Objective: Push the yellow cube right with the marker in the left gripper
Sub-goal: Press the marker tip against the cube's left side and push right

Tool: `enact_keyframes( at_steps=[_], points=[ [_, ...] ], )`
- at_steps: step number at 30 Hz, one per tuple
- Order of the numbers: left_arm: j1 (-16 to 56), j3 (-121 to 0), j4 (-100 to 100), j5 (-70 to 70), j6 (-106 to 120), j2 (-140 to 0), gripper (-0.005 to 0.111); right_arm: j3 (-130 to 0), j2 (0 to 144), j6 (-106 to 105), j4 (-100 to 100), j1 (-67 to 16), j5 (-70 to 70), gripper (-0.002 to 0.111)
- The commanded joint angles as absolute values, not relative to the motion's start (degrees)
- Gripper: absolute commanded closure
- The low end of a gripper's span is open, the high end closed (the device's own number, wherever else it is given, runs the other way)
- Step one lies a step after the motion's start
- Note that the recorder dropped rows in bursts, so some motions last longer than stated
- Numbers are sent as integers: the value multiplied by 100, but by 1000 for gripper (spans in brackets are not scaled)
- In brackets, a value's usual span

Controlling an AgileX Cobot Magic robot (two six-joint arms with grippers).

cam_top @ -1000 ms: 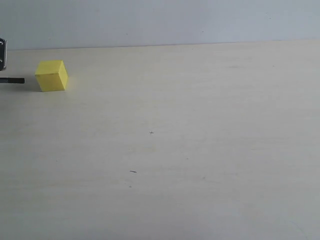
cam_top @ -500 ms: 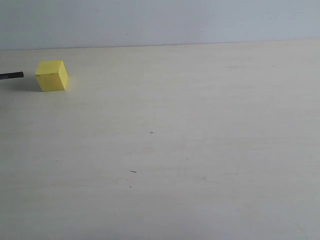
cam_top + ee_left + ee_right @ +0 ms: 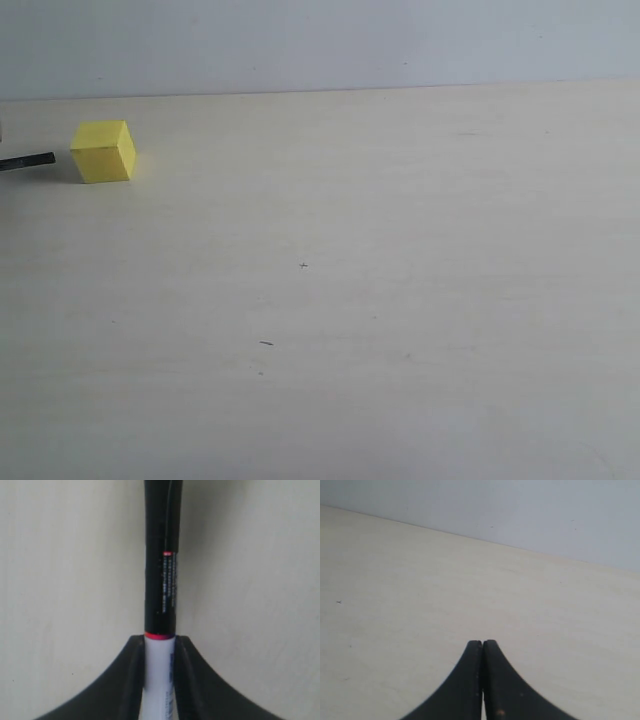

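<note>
The yellow cube (image 3: pixel 103 151) rests on the pale table at the far left of the exterior view. Just left of it the black tip of the marker (image 3: pixel 28 160) pokes in from the frame edge, a small gap short of the cube. In the left wrist view my left gripper (image 3: pixel 159 642) is shut on the marker's white barrel, and the long black cap (image 3: pixel 161 555) runs out ahead of the fingers. The cube is out of that view. My right gripper (image 3: pixel 482 644) is shut with nothing in it, over bare table.
The pale wooden table (image 3: pixel 380 280) stretches wide to the right of the cube, with only small dark specks (image 3: pixel 265 343) on it. A light wall (image 3: pixel 320 40) backs the table's far edge.
The marker tip has dipped slightly lower and crept a little rightward toward the cube. The cube has not moved.
</note>
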State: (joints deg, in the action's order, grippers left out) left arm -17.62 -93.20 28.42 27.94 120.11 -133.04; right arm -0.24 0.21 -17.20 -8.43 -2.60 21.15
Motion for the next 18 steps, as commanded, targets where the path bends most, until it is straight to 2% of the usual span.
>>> enact_keyframes(
  at_steps=[1, 7, 15, 18],
  points=[
    [-1766, -9341, 2937, 2769, 12016, -13272, 107, 0, 0, -1730, -860, -268, 2039, 108],
    [-1583, -9341, 2912, 2931, 12016, -13272, 107, 0, 0, -1730, -860, -268, 2039, 108],
    [-731, -9341, 2677, 3133, 11885, -13247, 107, 0, 0, -1730, -860, -268, 2039, 108],
    [-785, -9341, 2588, 3074, 11771, -13221, 107, 0, 0, -1730, -860, -268, 2039, 108]
  ],
)
